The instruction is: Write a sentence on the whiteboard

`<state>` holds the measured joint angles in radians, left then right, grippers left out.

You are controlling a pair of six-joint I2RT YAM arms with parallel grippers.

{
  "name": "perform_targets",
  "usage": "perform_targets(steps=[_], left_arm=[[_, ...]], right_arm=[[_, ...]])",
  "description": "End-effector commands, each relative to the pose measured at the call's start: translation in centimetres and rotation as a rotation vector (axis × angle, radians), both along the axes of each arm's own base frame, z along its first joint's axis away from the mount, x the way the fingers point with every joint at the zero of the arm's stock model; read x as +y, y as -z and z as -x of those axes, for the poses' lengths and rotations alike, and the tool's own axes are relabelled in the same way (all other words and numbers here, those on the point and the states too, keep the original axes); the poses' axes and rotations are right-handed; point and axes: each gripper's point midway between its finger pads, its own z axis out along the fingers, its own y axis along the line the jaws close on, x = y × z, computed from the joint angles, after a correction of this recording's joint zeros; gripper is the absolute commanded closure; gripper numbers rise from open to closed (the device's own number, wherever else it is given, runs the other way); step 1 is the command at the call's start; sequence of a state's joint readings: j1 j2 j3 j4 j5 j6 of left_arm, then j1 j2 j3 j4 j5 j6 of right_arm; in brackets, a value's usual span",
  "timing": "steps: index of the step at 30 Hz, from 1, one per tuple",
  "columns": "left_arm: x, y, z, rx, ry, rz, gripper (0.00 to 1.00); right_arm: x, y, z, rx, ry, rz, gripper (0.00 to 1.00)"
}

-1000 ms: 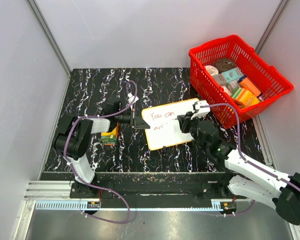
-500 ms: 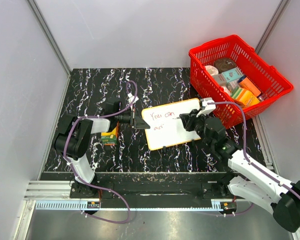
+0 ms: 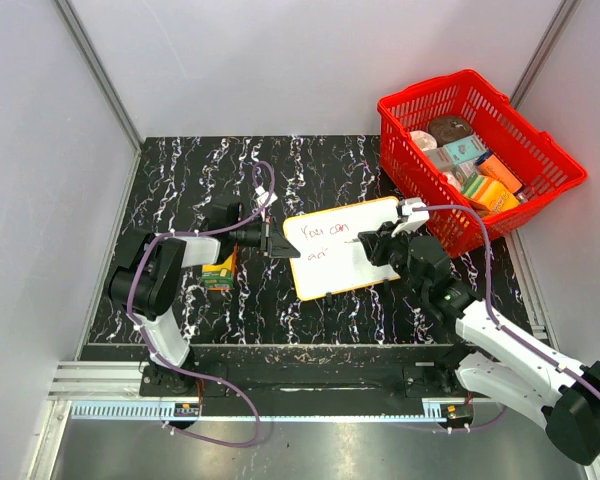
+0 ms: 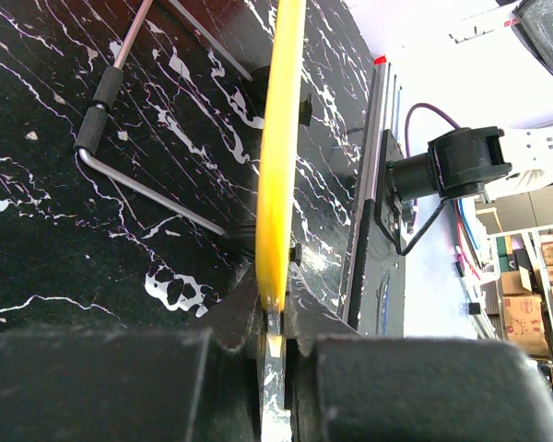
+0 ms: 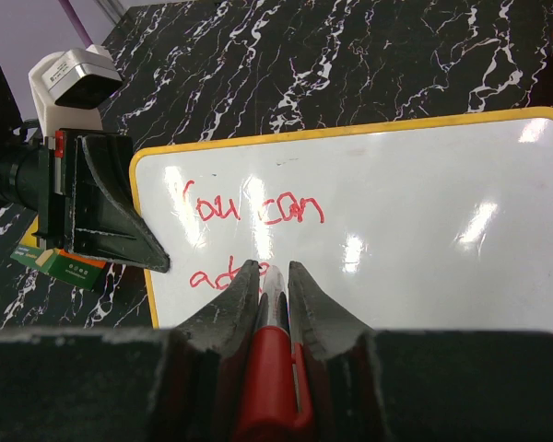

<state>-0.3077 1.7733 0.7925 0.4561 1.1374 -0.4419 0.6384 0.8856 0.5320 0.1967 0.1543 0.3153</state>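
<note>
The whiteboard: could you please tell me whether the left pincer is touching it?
Touching: the left wrist view shows the left pincer clamping the whiteboard by its yellow edge from both sides, no gap.

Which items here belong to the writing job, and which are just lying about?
In use: whiteboard, sentence in red, red marker in the right gripper, left gripper clamping the board's edge.
Lying about: red basket and its contents, small green-orange box.
</note>
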Motion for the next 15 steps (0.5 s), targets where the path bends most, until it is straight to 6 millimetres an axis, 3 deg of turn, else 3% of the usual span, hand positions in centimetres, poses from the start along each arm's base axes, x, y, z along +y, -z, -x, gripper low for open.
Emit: perform_targets(steps=[1, 15], left_arm=[[-0.5, -1.4, -0.2, -0.068, 0.024, 0.009, 1.0], [-0.5, -1.3, -0.1, -0.069, 0.025, 0.002, 1.0]], right_arm=[[0.1, -1.6, -0.1, -0.053, -0.011, -0.03, 1.0], [1.8, -1.3, -0.9, -0.037, -0.054, -0.048, 1.0]])
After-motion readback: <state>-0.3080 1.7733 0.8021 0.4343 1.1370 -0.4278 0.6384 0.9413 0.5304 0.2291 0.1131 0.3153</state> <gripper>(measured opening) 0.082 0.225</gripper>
